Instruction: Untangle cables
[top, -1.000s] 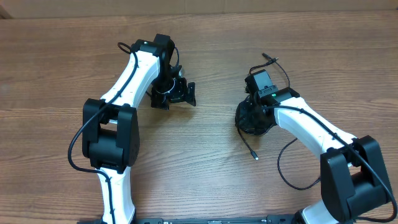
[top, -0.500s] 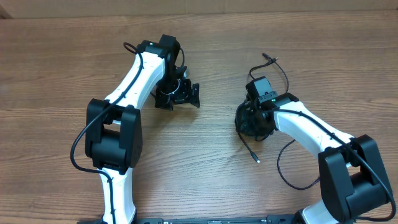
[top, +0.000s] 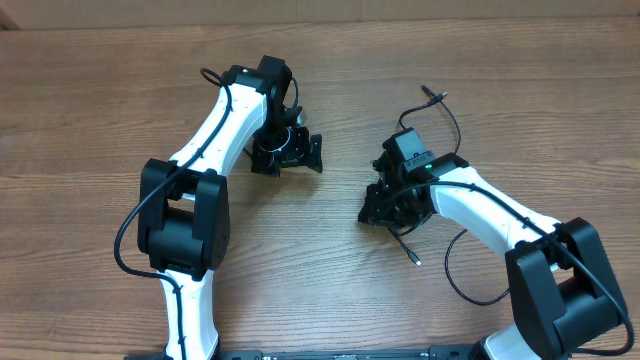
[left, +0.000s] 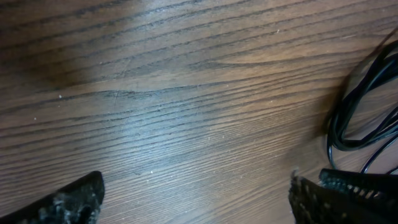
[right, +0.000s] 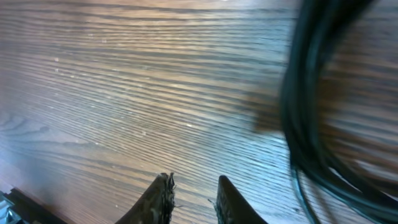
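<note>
Change noted: the right gripper has swung left over the brown wooden bench, tips narrow with bare wood between them. The thin black looped cables lie just right of it, judged not yet separated. Left gripper has held position, wide and empty, angled down at the bench

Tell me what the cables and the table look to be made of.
Cables: likely rubber or plastic sheathing, black with a slight sheen; they bend in loose loops. Table: wood or wood-look laminate, brown with streaky grain and a satin glare.
</note>
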